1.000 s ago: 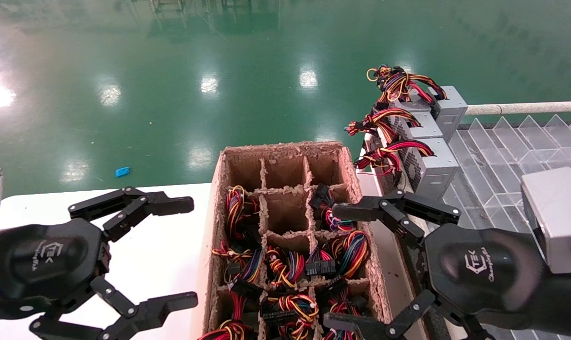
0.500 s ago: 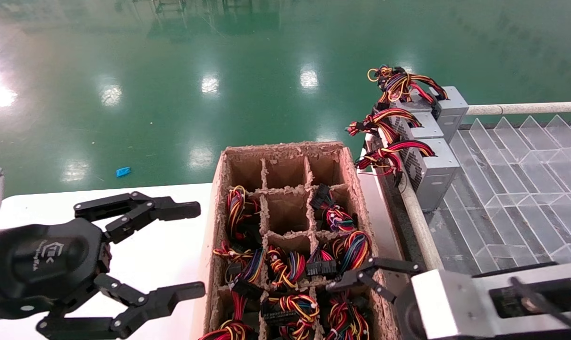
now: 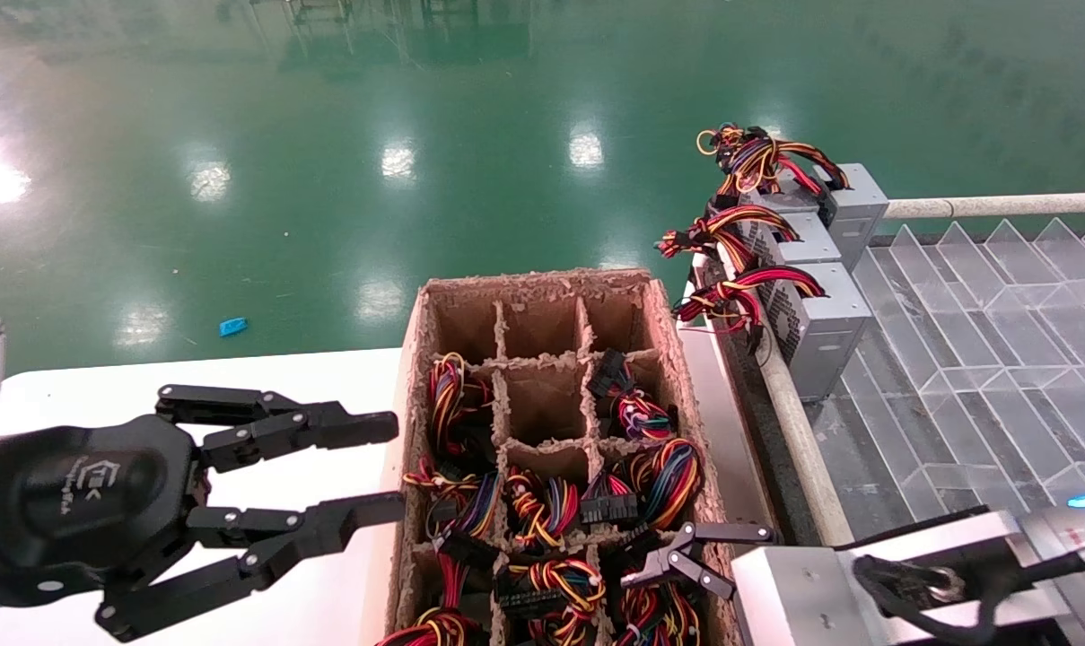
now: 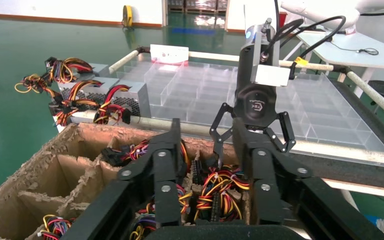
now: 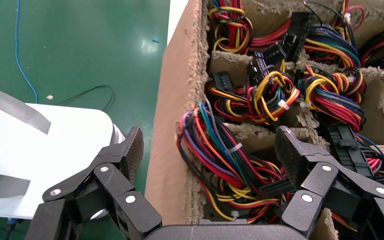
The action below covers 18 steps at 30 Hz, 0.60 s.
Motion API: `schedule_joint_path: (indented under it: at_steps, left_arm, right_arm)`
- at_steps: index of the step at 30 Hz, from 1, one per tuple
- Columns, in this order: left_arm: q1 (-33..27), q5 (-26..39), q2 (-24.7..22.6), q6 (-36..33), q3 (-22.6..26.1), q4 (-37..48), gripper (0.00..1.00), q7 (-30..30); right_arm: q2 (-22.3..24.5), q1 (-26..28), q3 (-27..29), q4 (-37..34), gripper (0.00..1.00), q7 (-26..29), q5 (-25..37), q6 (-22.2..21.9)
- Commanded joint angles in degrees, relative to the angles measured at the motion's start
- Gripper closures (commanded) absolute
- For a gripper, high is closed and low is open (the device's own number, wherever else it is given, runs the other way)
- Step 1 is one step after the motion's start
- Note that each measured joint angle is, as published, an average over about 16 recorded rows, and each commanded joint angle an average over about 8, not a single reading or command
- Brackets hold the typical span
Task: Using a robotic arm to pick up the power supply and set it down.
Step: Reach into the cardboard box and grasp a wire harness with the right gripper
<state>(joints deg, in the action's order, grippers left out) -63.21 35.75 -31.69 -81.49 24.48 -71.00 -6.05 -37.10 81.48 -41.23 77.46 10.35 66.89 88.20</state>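
Presently, item one: the right gripper (image 3: pixel 686 561) of the robotic arm (image 3: pixel 910 583) stood at the near right corner of the cardboard box (image 3: pixel 659 305), pointing down; its jaws were spread wide, one finger outside the box wall and the other over a compartment of wire bundles (image 5: pixel 230 155). The jaws held nothing. The left wrist view showed the same gripper (image 4: pixel 252 142) upright above the box's far wall.

Item two: the left gripper (image 3: pixel 363 471) hung over the white counter (image 3: pixel 309 377), just beside the box's left wall, fingertips toward the box. Its jaws stood at a moderate gap and were empty.

Item three: the power supply (image 3: pixel 816 314), a grey metal box with a perforated side and red, yellow and black wires, stood at the far left corner of the clear divider tray (image 3: pixel 1000 341), against a pale rail (image 3: pixel 802 449). Two more like it were lined up behind it: a second unit (image 3: pixel 789 238) and a third unit (image 3: pixel 852 202), each with its own wire bundle trailing to the left. All three were well apart from both grippers. The left wrist view showed them (image 4: pixel 105 92) beyond the box's corner.

Item four: the cardboard box, divided into compartments; the far row held no bundles, the nearer ones carried coloured wire bundles with black connectors (image 3: pixel 609 507).

Item five: green glossy floor (image 3: pixel 327 179) beyond the counter, with a small blue scrap (image 3: pixel 232 326) lying on it.
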Motion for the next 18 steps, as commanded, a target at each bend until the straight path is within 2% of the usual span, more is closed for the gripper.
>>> schedule_joint_path:
  at_steps: [1,9,18]
  left_arm:
    - [0.0,0.0,0.0,0.0,0.0,0.0,1.0,0.0]
    - [0.0,0.0,0.0,0.0,0.0,0.0,1.0,0.0]
    - [0.0,0.0,0.0,0.0,0.0,0.0,1.0,0.0]
  right_arm:
    - [-0.3,0.5,-0.9,0.0,1.0,0.1,0.4,-0.4]
    - [-1.1,1.4,-2.3,-0.1,1.0,0.6,1.9,-1.7]
    - [-0.1,1.4,-1.8,-0.2,1.0,1.3,0.4,-3.1]
